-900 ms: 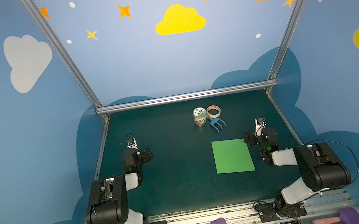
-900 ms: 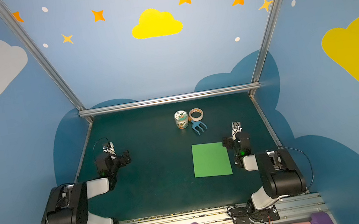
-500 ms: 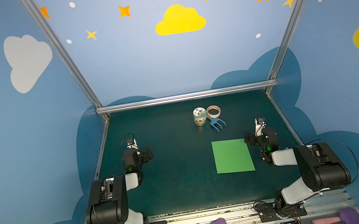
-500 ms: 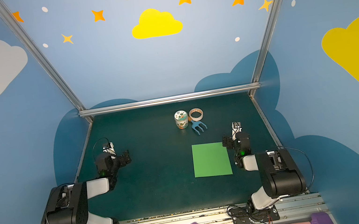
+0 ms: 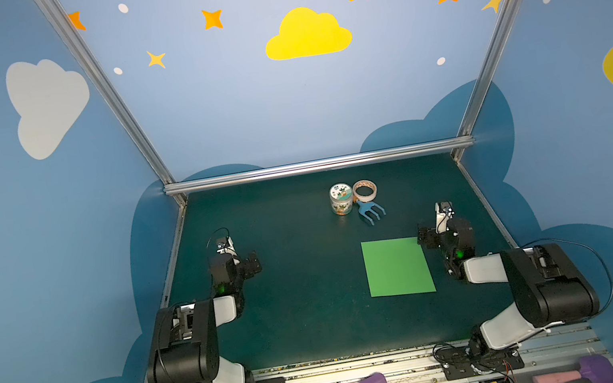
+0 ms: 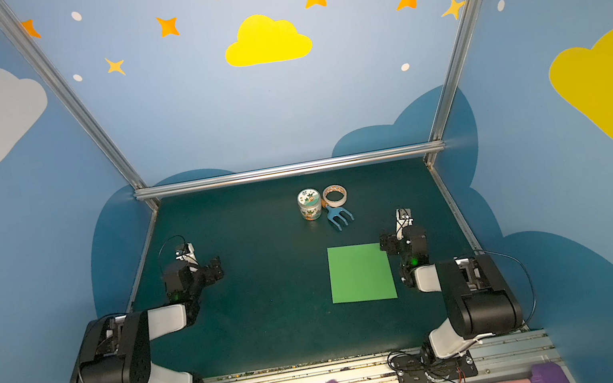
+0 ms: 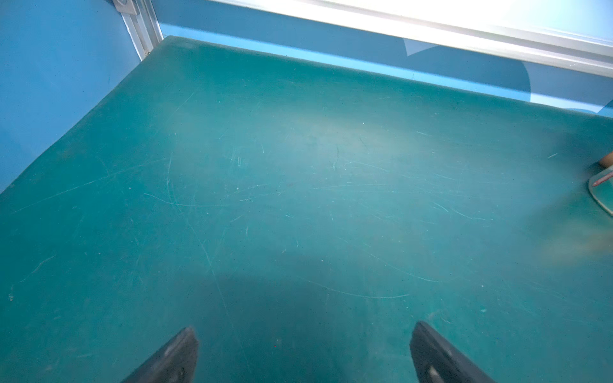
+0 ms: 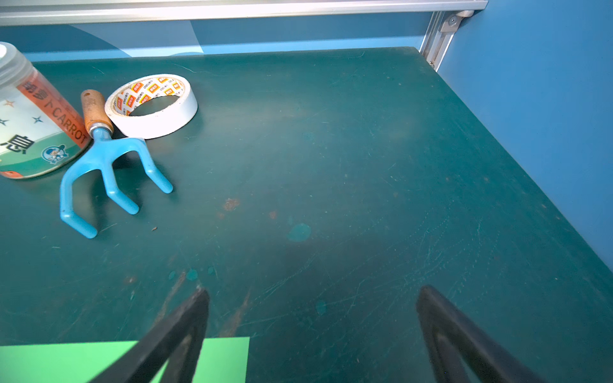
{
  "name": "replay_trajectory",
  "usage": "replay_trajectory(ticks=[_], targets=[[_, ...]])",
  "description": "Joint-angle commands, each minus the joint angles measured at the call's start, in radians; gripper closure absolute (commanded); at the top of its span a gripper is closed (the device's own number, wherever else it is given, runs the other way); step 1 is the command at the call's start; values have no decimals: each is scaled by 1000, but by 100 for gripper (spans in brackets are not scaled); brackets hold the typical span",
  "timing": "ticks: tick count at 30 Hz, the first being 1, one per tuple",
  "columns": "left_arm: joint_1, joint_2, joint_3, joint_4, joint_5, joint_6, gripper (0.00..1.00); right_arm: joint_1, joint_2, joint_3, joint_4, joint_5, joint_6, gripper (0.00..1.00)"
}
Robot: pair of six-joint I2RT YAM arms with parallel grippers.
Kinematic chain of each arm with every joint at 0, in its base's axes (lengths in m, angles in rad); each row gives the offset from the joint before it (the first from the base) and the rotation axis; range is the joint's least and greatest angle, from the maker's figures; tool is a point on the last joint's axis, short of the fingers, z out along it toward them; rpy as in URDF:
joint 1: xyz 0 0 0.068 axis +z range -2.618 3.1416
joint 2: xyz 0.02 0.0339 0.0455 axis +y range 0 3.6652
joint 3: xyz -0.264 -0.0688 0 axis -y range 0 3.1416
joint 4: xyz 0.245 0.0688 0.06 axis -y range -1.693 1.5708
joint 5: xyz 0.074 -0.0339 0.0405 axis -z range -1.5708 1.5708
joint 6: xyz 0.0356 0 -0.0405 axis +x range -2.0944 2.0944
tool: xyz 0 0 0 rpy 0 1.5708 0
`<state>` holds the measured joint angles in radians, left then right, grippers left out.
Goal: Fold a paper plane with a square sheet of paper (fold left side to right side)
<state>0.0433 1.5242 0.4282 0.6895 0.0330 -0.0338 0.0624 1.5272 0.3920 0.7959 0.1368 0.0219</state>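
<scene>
Robot test booth with cloud-painted walls [image 5: 242, 119]

I am seeing the table mat [image 7: 298, 199] matt and scratched, the square sheet of paper [image 5: 397, 266] smooth, the rake [image 8: 106, 162] glossy, its handle [image 8: 94, 111] wooden.

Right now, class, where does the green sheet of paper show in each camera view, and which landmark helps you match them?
Top view: green sheet lies flat, right of centre.
Top view: green sheet, again right of centre.
Left wrist: not in it.
Right wrist: green sheet shows one corner close to the camera, partly behind a jaw.
Landmark: tape roll, beyond the sheet; not made out in the left wrist view.
</scene>
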Motion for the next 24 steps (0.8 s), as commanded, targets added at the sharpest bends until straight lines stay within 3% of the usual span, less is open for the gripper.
replay_trajectory(ticks=[1,15,17,20,24], targets=[[-2,-5,23,-15,-2,0,0,1,-17,16,-4,-6,2,3],[-6,-14,13,-4,-10,0,0,3,-33,21,4,8,8,3],[-6,-25,32,-47,-10,0,0,2,-98,79,-179,26,15,3],[-6,-63,127,-240,-14,-3,0,2,-181,210,-469,86,62,3],[-9,-139,188,-380,-4,-2,0,-1,-247,355,-711,52,183,3]])
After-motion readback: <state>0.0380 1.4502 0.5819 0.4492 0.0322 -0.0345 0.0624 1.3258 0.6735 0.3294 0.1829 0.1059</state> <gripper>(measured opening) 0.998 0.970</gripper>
